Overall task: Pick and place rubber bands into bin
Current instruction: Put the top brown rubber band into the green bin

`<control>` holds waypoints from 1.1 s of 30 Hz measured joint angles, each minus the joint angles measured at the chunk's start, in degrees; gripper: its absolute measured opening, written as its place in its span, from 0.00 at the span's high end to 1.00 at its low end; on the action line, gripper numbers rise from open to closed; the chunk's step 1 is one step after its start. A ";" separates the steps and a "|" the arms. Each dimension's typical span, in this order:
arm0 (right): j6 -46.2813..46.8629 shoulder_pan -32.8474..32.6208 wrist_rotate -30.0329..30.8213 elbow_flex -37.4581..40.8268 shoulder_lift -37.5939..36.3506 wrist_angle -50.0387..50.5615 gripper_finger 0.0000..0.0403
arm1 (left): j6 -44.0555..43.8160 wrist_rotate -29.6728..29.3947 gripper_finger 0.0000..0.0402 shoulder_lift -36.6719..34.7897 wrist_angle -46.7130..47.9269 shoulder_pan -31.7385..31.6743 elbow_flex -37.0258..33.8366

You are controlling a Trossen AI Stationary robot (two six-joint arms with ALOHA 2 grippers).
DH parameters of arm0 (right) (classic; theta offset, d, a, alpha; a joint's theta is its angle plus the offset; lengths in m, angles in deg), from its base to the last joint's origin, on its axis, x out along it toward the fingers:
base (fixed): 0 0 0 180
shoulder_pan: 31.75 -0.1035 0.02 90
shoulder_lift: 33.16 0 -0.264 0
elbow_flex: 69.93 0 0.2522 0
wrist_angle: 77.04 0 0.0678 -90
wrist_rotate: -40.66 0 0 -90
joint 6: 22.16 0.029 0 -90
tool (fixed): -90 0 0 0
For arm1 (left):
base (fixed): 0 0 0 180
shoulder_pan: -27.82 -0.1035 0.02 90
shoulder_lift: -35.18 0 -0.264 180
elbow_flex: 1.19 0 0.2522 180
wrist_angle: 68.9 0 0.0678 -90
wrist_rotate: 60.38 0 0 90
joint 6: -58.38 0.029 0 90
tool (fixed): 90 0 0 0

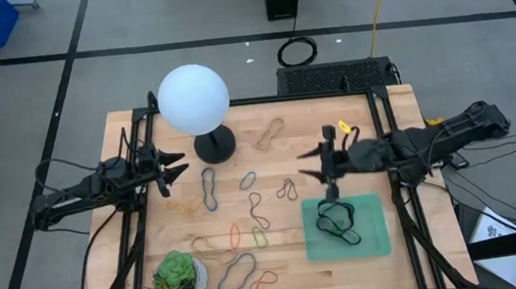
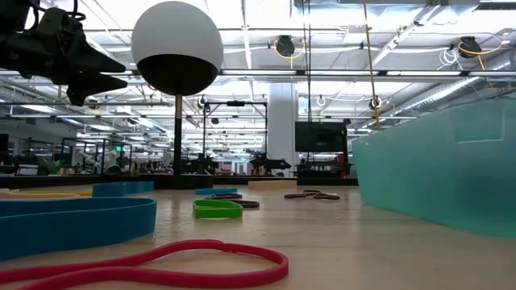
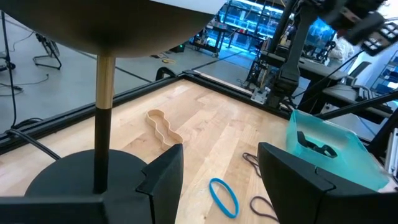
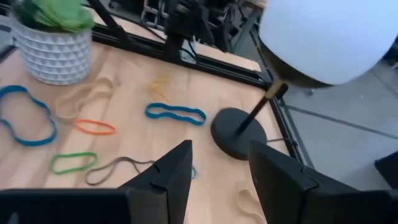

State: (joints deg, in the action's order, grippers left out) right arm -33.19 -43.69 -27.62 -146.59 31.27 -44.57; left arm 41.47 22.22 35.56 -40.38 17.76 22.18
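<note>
Several rubber bands lie flat on the wooden table, among them a blue one point(image 1: 209, 189), a tan one point(image 1: 269, 134), a green one point(image 1: 259, 237) and a dark one point(image 1: 286, 189). The mint-green bin point(image 1: 347, 226) sits at the near right, with black rubber bands point(image 1: 337, 220) inside it. My right gripper point(image 1: 305, 163) hangs open above the table just beyond the bin's far left corner, with nothing between its fingers point(image 4: 217, 180). At the table's left my left gripper point(image 1: 173, 167) is open and empty, pointing level toward the lamp's base.
A lamp with a white globe point(image 1: 193, 99) on a black round base point(image 1: 215, 147) stands at the far middle-left. A white pot with a green succulent point(image 1: 178, 277) stands at the near left corner. Black frame rails run along the table's edges.
</note>
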 joint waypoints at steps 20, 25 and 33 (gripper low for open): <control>-11.38 28.14 -23.48 -9.73 24.60 2.74 0.64 | -0.09 -0.02 0.47 -0.02 0.18 0.01 0.00; -12.44 29.63 -23.54 -14.10 33.68 4.14 0.64 | -0.05 -0.02 0.47 0.00 0.20 0.01 0.00; -12.46 32.07 -29.45 -17.53 43.56 5.56 0.64 | -0.02 -0.02 0.47 -0.02 0.65 -0.01 0.00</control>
State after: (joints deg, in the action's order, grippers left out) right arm -45.65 -11.62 -57.08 -164.12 74.82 -39.01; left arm 41.46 22.20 35.54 -39.73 17.75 22.18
